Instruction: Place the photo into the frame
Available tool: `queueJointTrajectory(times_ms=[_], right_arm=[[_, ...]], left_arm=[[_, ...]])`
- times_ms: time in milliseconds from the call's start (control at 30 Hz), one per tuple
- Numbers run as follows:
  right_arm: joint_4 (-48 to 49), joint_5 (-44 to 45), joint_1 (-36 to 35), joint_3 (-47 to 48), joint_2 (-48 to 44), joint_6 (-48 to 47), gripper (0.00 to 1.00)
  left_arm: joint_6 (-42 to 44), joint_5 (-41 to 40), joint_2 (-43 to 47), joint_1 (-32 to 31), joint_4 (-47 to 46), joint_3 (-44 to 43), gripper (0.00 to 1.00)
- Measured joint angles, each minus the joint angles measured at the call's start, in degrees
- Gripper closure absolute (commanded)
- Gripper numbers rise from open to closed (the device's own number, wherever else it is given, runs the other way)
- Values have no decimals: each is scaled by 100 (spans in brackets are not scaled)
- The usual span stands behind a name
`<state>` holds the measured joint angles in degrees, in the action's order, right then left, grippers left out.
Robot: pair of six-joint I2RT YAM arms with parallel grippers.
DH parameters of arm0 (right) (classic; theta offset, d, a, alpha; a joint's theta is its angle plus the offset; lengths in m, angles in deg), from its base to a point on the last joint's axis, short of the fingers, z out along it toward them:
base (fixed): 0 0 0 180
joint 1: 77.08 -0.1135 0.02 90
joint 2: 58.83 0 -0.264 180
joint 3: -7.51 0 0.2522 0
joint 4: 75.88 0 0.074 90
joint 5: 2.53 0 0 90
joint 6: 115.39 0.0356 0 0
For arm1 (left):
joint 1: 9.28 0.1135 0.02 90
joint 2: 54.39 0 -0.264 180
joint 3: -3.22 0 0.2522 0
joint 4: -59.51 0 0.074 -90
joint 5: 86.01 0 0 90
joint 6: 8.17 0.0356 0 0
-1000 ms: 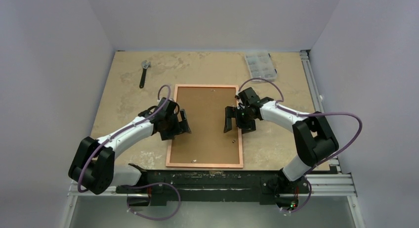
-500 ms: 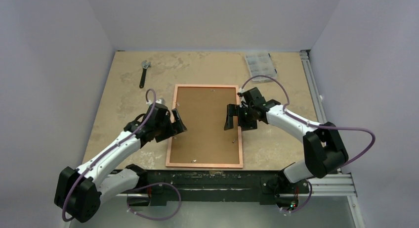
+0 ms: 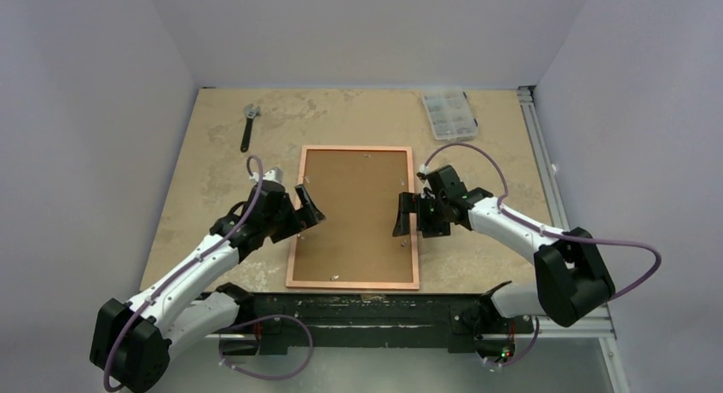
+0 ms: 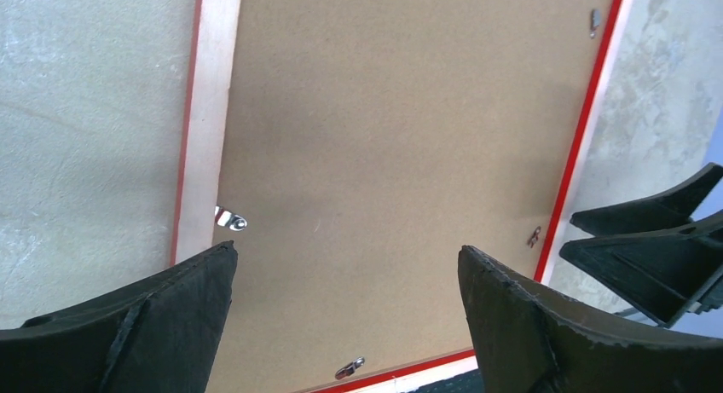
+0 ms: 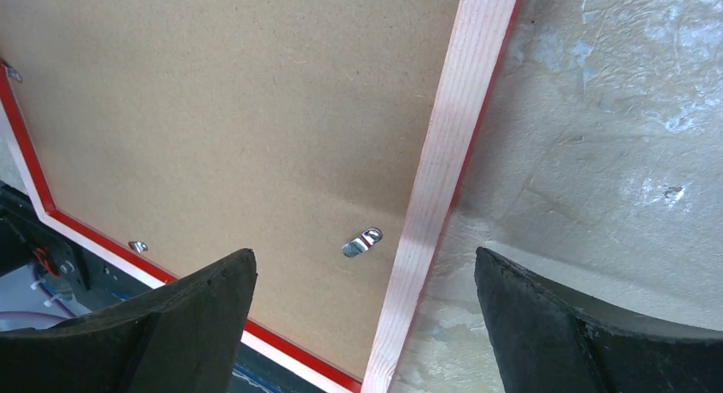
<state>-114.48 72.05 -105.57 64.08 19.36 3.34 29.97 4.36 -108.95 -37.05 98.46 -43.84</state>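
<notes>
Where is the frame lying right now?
In the top view, the frame lies back-up on the table, near-centre, flanked by the jaws of the left arm and the right arm.

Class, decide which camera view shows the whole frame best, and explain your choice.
Top external: the frame lies back up with all four edges visible. The left wrist view shows most of its back but cuts off one end; the right wrist view shows only one short edge and parts of both long edges.
</notes>
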Motion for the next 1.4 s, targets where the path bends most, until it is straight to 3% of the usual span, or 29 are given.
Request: queueJointTrajectory(times_ms=[333, 700, 1033, 1400], right_arm=[[177, -13, 0, -116, -85, 44, 2], [175, -15, 0, -190, -46, 76, 2], [105, -9, 0, -184, 101, 79, 2], [66, -33, 0, 144, 509, 9, 2]], left_arm=[[-11, 55, 713, 2, -282, 498, 0], [7, 109, -107, 42, -225, 387, 0], [262, 22, -326, 76, 144, -321, 0], [350, -72, -769, 258, 201, -348, 0]])
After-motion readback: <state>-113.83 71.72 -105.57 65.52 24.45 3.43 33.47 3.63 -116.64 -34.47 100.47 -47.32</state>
